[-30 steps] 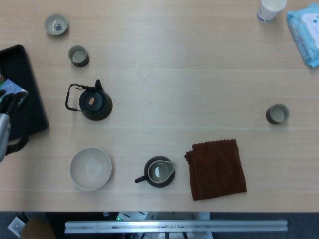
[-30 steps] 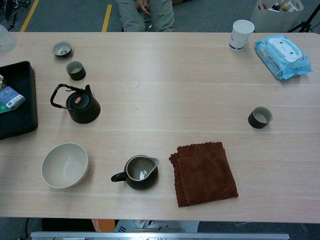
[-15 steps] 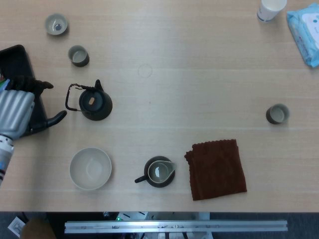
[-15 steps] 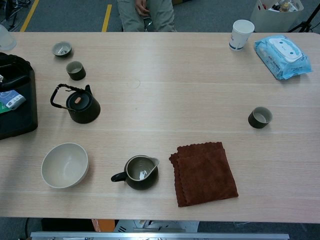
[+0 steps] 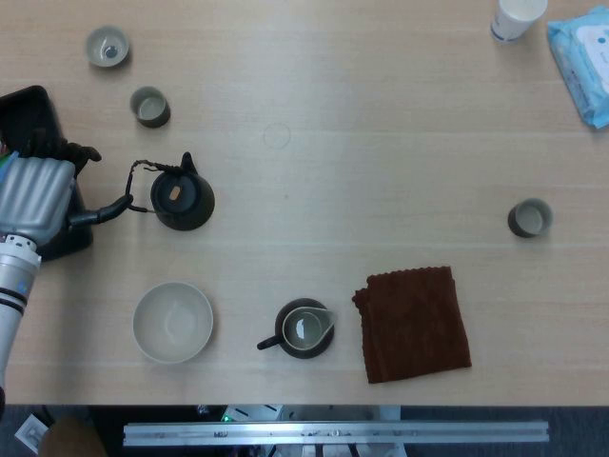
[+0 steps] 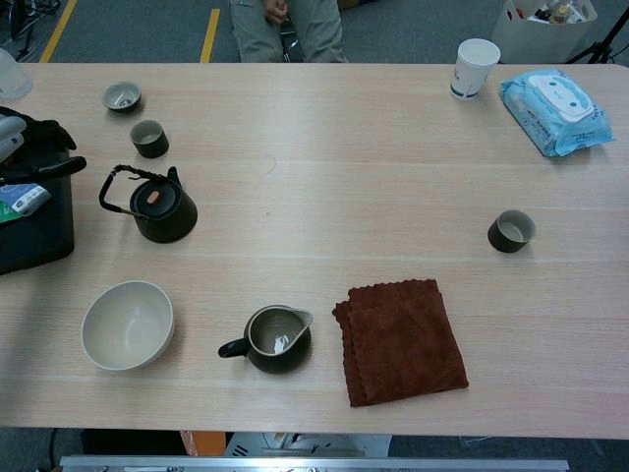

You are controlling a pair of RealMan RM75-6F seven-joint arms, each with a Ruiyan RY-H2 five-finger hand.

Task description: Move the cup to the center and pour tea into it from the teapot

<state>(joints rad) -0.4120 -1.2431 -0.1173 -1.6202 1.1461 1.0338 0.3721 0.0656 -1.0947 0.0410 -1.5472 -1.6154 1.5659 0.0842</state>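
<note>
The dark teapot point(image 5: 183, 198) point(image 6: 162, 211) with a wire handle stands at the table's left. My left hand point(image 5: 46, 195) point(image 6: 28, 149) hovers over the black tray just left of it, fingers apart and holding nothing. Its thumb reaches toward the wire handle; I cannot tell whether it touches. One dark cup point(image 5: 530, 218) point(image 6: 512, 231) stands alone at the right. Another dark cup point(image 5: 149, 107) point(image 6: 148, 139) stands behind the teapot. My right hand is out of sight in both views.
A black tray point(image 5: 24, 109) point(image 6: 34, 236) lies at the left edge. A pale bowl point(image 5: 172, 322), a dark pitcher point(image 5: 304, 328) and a brown cloth point(image 5: 414, 322) line the front. A small pale cup point(image 5: 107, 46), a paper cup point(image 5: 517, 17) and a wipes pack point(image 5: 582, 57) sit at the back.
My left hand has come in from the left edge, over the tray, toward the teapot's handle. Nothing on the table has moved.
</note>
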